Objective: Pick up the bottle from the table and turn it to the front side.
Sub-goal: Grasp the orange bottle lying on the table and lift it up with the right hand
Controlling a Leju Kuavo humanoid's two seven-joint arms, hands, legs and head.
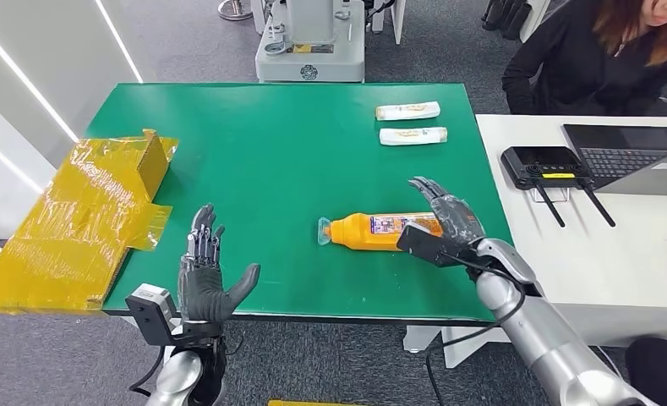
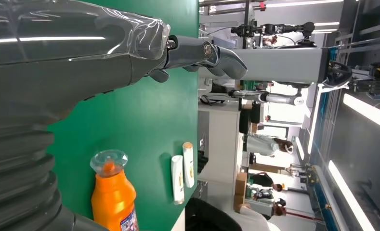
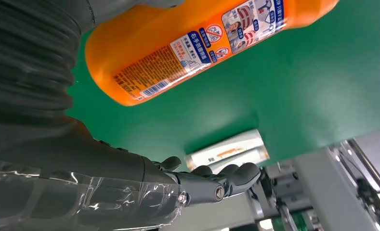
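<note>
Head view had the left hand (image 1: 205, 283) nearest, fingers spread and holding nothing, hovering over the green worktop's (image 1: 270, 161) front edge. Further in, the right hand (image 1: 448, 222) was open too, fingers apart, beside the base of the orange detergent bottle (image 1: 372, 230), which lay on its side mid-worktop, clear cap pointing left. Reaching step, by my reckoning: fingers needed to wrap that smooth, glossy plastic body. Beyond lay two white tubes (image 1: 410, 123), matte and slim.
</note>
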